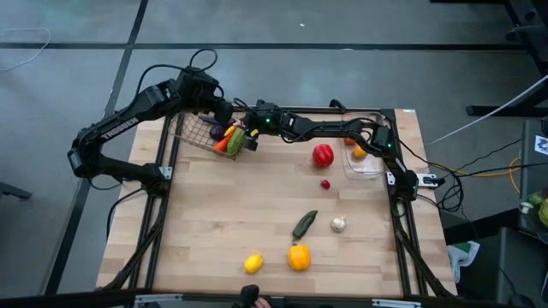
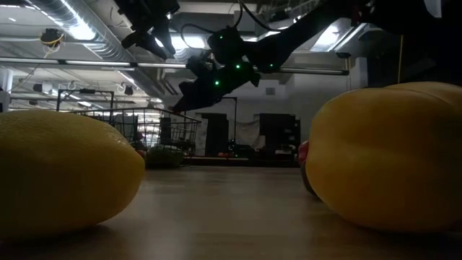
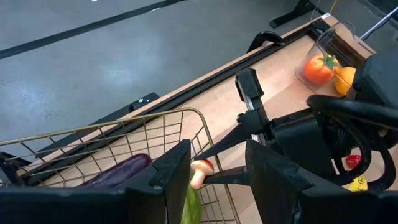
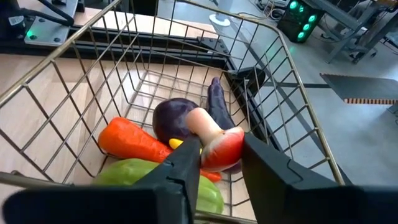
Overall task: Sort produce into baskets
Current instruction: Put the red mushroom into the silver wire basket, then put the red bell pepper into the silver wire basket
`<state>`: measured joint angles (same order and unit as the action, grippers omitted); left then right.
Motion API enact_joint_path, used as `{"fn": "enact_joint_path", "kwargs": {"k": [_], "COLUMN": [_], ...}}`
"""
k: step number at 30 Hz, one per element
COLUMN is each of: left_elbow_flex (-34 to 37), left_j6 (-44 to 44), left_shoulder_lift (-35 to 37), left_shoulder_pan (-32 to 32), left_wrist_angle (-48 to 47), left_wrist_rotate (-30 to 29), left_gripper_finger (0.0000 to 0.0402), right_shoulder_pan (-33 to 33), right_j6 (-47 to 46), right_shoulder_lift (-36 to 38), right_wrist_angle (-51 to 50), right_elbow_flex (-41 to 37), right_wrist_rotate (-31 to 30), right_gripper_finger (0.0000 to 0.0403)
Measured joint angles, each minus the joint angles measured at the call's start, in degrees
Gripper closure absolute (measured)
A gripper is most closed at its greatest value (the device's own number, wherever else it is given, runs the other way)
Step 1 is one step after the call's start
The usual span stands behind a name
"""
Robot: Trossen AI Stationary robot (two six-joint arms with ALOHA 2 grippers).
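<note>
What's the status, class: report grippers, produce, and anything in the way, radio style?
Right gripper over wire basket, shut on red mushroom. Left gripper beside basket, empty. Carrot, eggplant already in. No obstruction.

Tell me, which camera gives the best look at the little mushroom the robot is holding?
The right wrist view: the mushroom fills mid-frame, gripped in the right pincer over the wire basket. The left wrist view shows nearly all of it, but small. The high and low views don't show it clearly.

Overhead, tabletop and wrist views sharing wire basket [image 1: 210, 133]
</note>
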<state>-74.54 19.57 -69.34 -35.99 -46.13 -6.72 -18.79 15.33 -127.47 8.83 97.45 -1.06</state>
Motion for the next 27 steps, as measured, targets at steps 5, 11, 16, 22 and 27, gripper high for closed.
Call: {"fn": "enact_joint_path", "kwargs": {"k": [5,11,16,22,27], "left_elbow_flex": [0.0,0.0,0.0,0.0,0.0], "left_j6": [0.0,0.0,0.1,0.0,0.0], "left_shoulder_lift": [0.0,0.0,0.0,0.0,0.0], "left_shoulder_pan": [0.0,0.0,0.0,0.0,0.0], "left_wrist_angle": [0.0,0.0,0.0,0.0,0.0], "left_wrist_rotate": [0.0,0.0,0.0,0.0,0.0], "left_gripper_finger": [0.0251,0.0251,0.0251,0.0251,0.0252], "right_shoulder_pan": [0.0,0.0,0.0,0.0,0.0], "right_j6": [0.0,-0.8,-1.4,-1.5,0.3], "right_shoulder_lift": [0.0,0.0,0.0,3.0,8.5], "right_wrist_angle": [0.0,-0.1,-0.6,-6.8,-18.1], "right_elbow_flex": [0.0,0.0,0.0,0.0,0.0], "right_wrist_rotate": [0.0,0.0,0.0,0.0,0.8], "right_gripper_finger": [0.0252,0.0238,0.0238,0.0238,0.0237]}}
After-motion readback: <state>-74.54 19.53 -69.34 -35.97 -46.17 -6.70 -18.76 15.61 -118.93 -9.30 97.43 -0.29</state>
